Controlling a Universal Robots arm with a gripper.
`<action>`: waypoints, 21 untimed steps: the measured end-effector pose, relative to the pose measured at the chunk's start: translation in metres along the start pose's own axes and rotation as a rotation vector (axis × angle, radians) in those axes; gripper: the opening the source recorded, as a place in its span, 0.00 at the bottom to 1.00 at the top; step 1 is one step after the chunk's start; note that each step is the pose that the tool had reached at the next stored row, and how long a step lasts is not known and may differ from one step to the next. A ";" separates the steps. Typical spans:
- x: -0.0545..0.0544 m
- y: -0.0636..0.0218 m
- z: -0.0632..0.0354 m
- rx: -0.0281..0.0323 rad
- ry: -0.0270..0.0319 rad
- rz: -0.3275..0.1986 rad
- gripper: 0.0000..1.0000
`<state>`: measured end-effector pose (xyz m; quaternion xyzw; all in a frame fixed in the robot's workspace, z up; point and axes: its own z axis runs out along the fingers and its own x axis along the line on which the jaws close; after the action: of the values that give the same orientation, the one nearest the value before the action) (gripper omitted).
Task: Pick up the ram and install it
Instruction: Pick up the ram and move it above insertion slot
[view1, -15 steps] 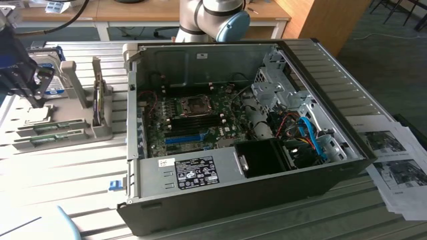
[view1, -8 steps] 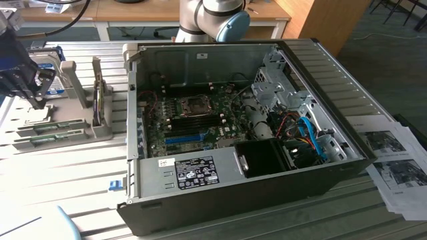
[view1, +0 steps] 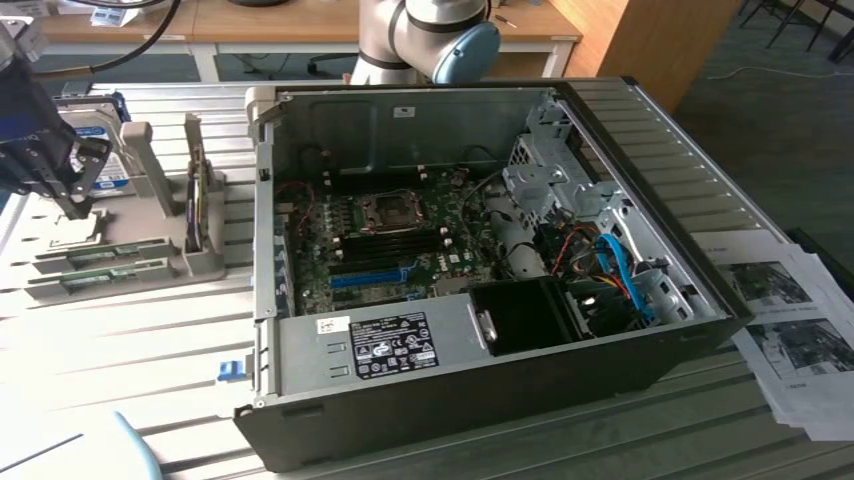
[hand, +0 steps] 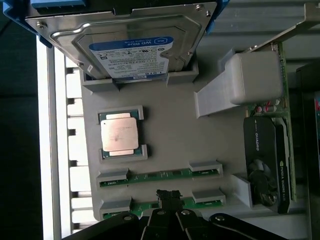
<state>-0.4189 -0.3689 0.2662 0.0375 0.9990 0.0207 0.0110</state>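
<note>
Two green ram sticks stand on edge in a grey holder block (hand: 170, 115); one ram (hand: 160, 175) sits beside the CPU and the other ram (hand: 200, 202) one slot over. In the exterior view they are at the left, ram (view1: 100, 257) and ram (view1: 96, 285). My gripper (hand: 169, 197) is shut, fingertips together, right over the middle of the second stick, which still rests in its slot. From outside, the gripper (view1: 78, 205) hangs a little above the block. The open computer case (view1: 641, 130) lies at centre, its motherboard (view1: 400, 240) exposed.
On the same block sit a silver hard drive (hand: 135, 45), a CPU (hand: 119, 133) and a graphics card (hand: 265, 160) standing on edge. A blue slot (view1: 374, 277) shows on the motherboard. Printed sheets (view1: 787, 320) lie at the exterior view's right.
</note>
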 end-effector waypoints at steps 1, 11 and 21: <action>0.000 -0.0001 0.0000 -0.0001 0.0000 0.000 0.09; 0.000 -0.0006 0.0000 -0.0001 0.0001 0.000 0.09; -0.001 -0.0103 -0.0005 -0.0001 0.0001 0.000 0.09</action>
<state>-0.4189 -0.3792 0.2662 0.0375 0.9990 0.0207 0.0109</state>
